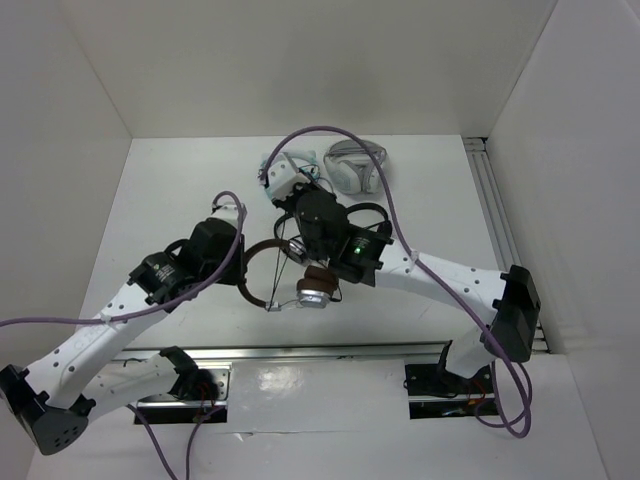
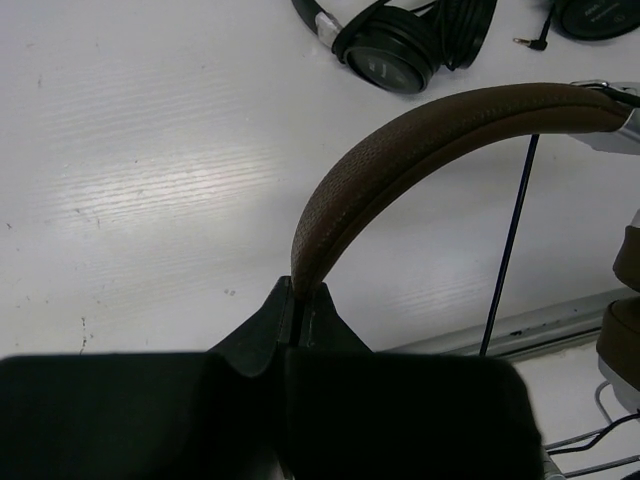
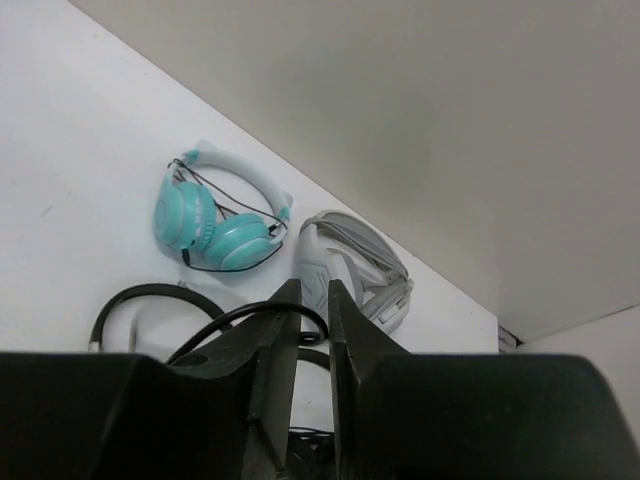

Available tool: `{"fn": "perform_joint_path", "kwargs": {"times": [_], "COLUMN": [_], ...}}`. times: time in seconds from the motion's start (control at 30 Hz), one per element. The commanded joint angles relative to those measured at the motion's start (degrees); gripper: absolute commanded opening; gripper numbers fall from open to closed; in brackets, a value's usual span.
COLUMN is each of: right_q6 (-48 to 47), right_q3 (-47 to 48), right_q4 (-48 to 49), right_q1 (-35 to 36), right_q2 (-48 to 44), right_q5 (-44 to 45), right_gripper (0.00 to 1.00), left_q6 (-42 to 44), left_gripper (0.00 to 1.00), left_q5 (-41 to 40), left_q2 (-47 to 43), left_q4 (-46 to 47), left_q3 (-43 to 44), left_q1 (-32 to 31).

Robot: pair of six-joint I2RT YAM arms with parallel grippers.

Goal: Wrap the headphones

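Left wrist view: left tool (image 2: 300,297) pinching dark brown padded headband of silver-and-brown headphones (image 2: 430,135), near centre of white tabletop (image 2: 150,150). Thin black cable (image 2: 511,240) runs straight, looped round end of band. Right tool (image 3: 312,300) fingers narrowly apart; cannot tell whether gripping anything. Wrapping apparently barely begun.

You see the headphones (image 2: 400,150) with a matt brown band, pebbled like leather (end fitting bright metal). The white table (image 2: 150,200) is smooth with a soft sheen; the teal headphones (image 3: 215,225) look smooth plastic.
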Motion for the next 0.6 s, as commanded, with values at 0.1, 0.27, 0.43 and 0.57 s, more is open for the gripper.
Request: {"fn": "perform_joint_path", "kwargs": {"times": [0.1, 0.27, 0.43, 0.57], "right_q6": [3.6, 7.0, 10.9, 13.8], "right_q3": [3.8, -1.5, -4.6, -6.9], "right_q4": [-0.8, -0.2, 0.5, 1.1], "right_q1": [-5.2, -7.0, -9.3, -11.4], "right_q2": [-2.0, -2.6, -3.1, -3.1], "right_q5": [-3.8, -6.7, -10.1, -13.1], "right_gripper": [0.21, 0.06, 0.02, 0.01], "left_q6": [1.9, 1.9, 3.0, 3.0], "left_gripper": [0.00, 0.00, 0.00, 0.00], "left_q5": [1.0, 1.0, 2.1, 3.1], "left_q2": [-1.3, -1.9, -3.6, -4.8], "left_q4": [0.4, -0.1, -2.6, -5.2], "left_q3": [-0.3, 0.3, 3.0, 6.4], "left_q1": [-2.0, -2.0, -2.0, -2.0]}}
